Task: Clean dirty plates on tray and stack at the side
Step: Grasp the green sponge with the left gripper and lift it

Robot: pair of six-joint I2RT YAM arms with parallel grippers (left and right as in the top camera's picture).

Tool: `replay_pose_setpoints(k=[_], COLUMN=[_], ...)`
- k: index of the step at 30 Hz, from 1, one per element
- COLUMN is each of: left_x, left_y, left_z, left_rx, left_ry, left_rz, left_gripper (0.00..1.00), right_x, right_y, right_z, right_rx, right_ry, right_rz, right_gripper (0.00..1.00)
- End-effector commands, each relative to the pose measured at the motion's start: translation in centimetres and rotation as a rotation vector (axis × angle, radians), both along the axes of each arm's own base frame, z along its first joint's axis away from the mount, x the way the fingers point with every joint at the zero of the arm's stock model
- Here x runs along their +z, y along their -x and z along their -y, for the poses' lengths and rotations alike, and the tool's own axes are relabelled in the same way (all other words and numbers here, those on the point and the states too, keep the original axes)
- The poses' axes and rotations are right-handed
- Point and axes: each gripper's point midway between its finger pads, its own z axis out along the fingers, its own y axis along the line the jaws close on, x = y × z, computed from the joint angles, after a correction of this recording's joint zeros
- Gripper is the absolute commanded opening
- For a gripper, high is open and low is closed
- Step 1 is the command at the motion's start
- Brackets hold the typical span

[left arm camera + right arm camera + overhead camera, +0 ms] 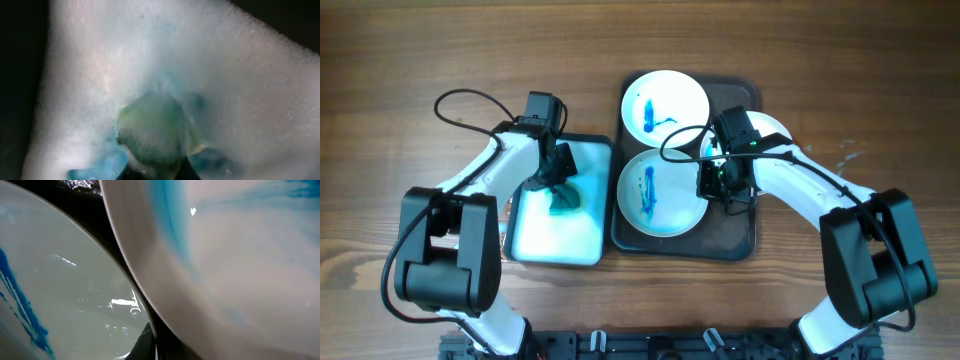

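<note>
Closest to my right wrist camera was a round white plate (240, 270) smeared blue, its rim over a second smeared plate (60, 290) on the dark grey rectangular tray (740, 235). A third plate (665, 108) lay at the tray's far end. Whether the right gripper (725, 183) pinched anything, I couldn't tell. The left gripper (560, 188) sat on a teal sponge (563, 200) in the dark tray of white suds (550, 245), its grip equally unclear.

Left arm (485, 170) and right arm (810, 185) are showing white link shells and black joint housings. Black cables (470, 95) are looping from both wrists.
</note>
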Motion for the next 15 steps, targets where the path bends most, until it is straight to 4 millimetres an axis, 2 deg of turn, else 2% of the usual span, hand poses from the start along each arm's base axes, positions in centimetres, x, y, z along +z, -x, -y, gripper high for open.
replay_pose_setpoints(k=[1, 2, 3, 4, 5, 7, 9, 10, 12, 14, 15], left_x=[0.2, 0.9, 1.8, 2.8, 3.7, 5.3, 5.7, 5.2, 4.1, 2.0, 0.8], left_y=[0.0, 0.0, -0.1, 0.0, 0.2, 1.3, 3.7, 5.6, 7.2, 8.8, 9.4], left_z=[0.5, 0.5, 0.5, 0.7, 0.9, 0.8, 1.3, 1.9, 2.0, 2.0, 2.3], left_rx=[-0.042, -0.043, -0.043, -0.049, -0.062, -0.064, -0.066, -0.049, -0.004, -0.008, -0.018], left_ry=[0.011, 0.010, 0.012, 0.023, 0.031, 0.028, 0.073, 0.114, 0.125, 0.125, 0.130], left_rz=[-0.008, -0.011, -0.013, -0.020, -0.037, -0.080, -0.169, -0.243, -0.295, -0.320, -0.316], left_gripper=[0.04, 0.04, 0.22, 0.64, 0.73, 0.76, 0.71, 0.66, 0.62, 0.61, 0.56], right_x=[-1.5, -1.5, -1.5, -1.5, -1.5, -1.5, -1.5, -1.5, -1.5, -1.5, -1.5], right_y=[0.5, 0.6, 0.6, 0.8, 0.8, 1.0, 1.0, 1.0, 1.0, 0.9, 0.9], right_z=[1.8, 1.9, 1.9, 1.9, 2.0, 2.0, 2.0, 2.0, 2.0, 2.0, 2.0], right_rx=[-0.034, -0.033, -0.033, -0.033, -0.032, -0.032, -0.032, -0.032, -0.032, -0.033, -0.033], right_ry=[0.098, 0.099, 0.100, 0.102, 0.103, 0.106, 0.106, 0.106, 0.106, 0.105, 0.104], right_rz=[-0.028, -0.030, -0.034, -0.039, -0.042, -0.048, -0.048, -0.048, -0.048, -0.045, -0.044], right_gripper=[0.04, 0.04, 0.04, 0.04, 0.04, 0.04, 0.04, 0.04, 0.05, 0.05, 0.05])
